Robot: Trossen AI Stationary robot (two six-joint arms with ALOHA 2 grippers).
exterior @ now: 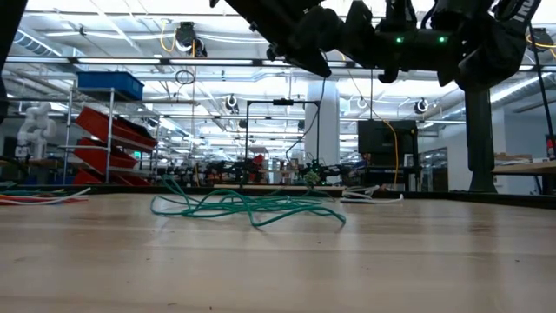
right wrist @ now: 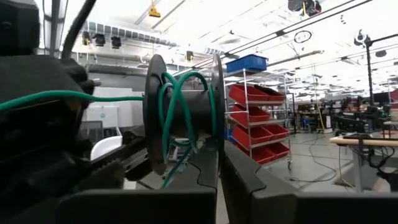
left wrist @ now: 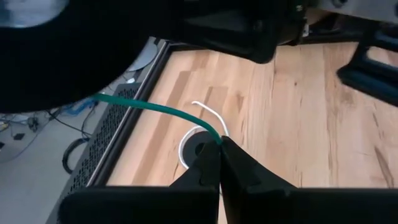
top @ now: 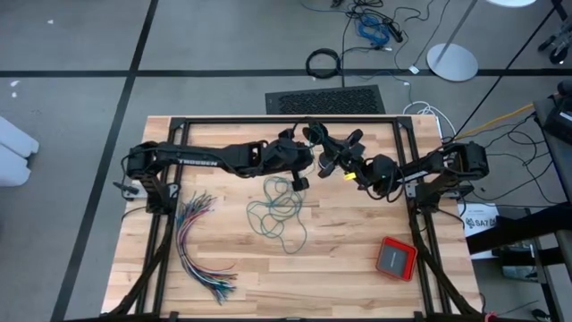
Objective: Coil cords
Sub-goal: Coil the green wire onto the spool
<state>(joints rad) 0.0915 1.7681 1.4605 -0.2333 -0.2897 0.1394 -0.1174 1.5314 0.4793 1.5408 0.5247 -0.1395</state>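
Teal cord (left wrist: 158, 110) betw. L fingertips (left wrist: 208, 163)

Grey floor (top: 71, 45) with dark lines; red bin shelving (exterior: 109, 139) under bright ceiling lights (exterior: 104, 35).

The cord (top: 277, 211) was heaped at the table's (top: 357, 259) middle. A wire bundle (top: 198, 246) lay to its left, a box (top: 396, 258) near right. Both grippers (top: 304, 159) (top: 332, 161) were raised above the far middle.
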